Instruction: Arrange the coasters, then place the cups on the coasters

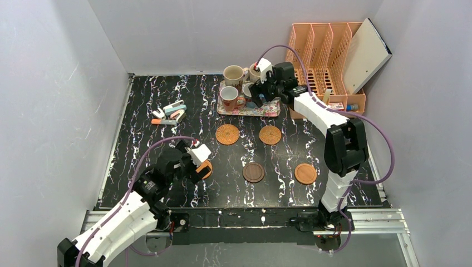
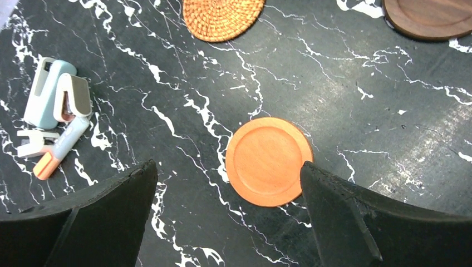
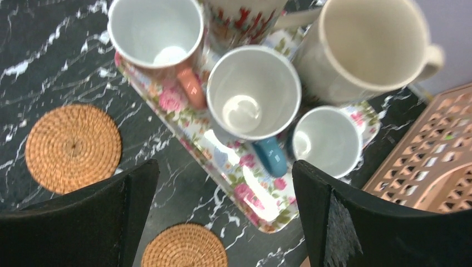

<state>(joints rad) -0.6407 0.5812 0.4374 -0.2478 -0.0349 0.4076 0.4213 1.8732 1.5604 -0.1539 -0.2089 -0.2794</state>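
Right wrist shows the right gripper (image 3: 222, 183) spread wide above the cups (image 3: 253, 92), the left gripper (image 2: 228, 167) likewise above an orange-brown coaster (image 2: 269, 161).

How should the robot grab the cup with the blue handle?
Probably from above. The blue-handled cup stands upright and open, with other cups crowding it. Pinch its rim by the handle, which faces the free edge of the tray.

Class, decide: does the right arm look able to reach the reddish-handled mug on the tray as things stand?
Probably yes: the right gripper hovers open above the tray, and the reddish-handled mug stands uncovered at its edge.
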